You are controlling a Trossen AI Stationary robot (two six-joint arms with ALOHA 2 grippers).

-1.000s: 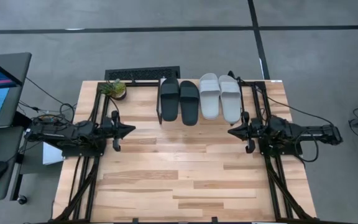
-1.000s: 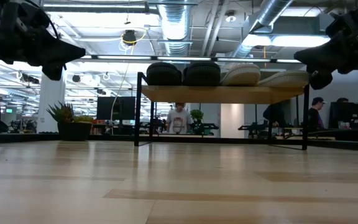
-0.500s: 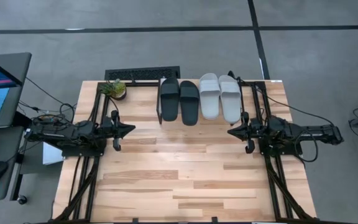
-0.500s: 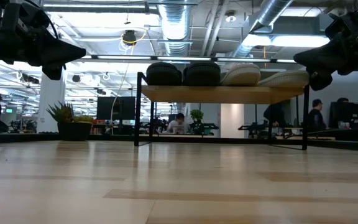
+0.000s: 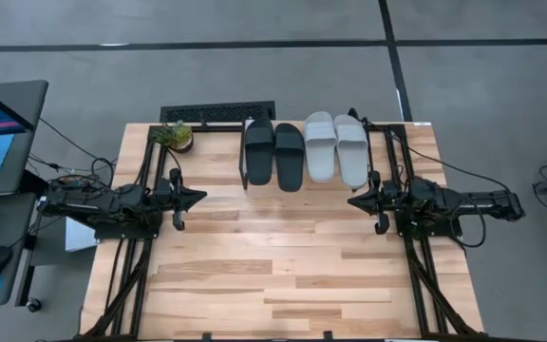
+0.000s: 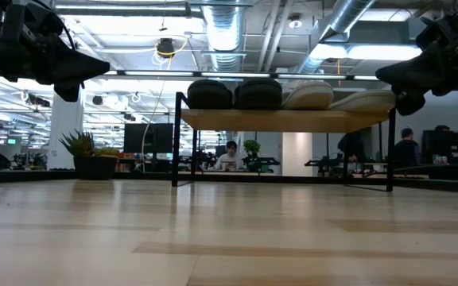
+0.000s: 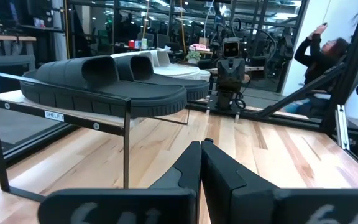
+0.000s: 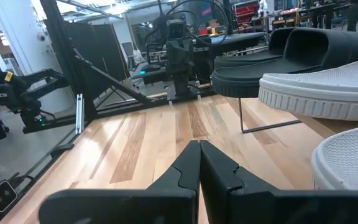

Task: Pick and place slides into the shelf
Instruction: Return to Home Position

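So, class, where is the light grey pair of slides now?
In the high view, the light grey pair lies on the right half of the shelf, side by side, beside the black slides.

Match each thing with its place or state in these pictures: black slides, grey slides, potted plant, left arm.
Things:
1. black slides
2. grey slides
3. potted plant
4. left arm

Places or states:
A. on the table, beside the left end of the shelf
B. right half of the shelf
C. over the table's left side, jaws shut and empty
D. left half of the shelf

Pairs: 1-D, 2-B, 3-A, 4-C.

The right arm waits over the right side, jaws shut too.
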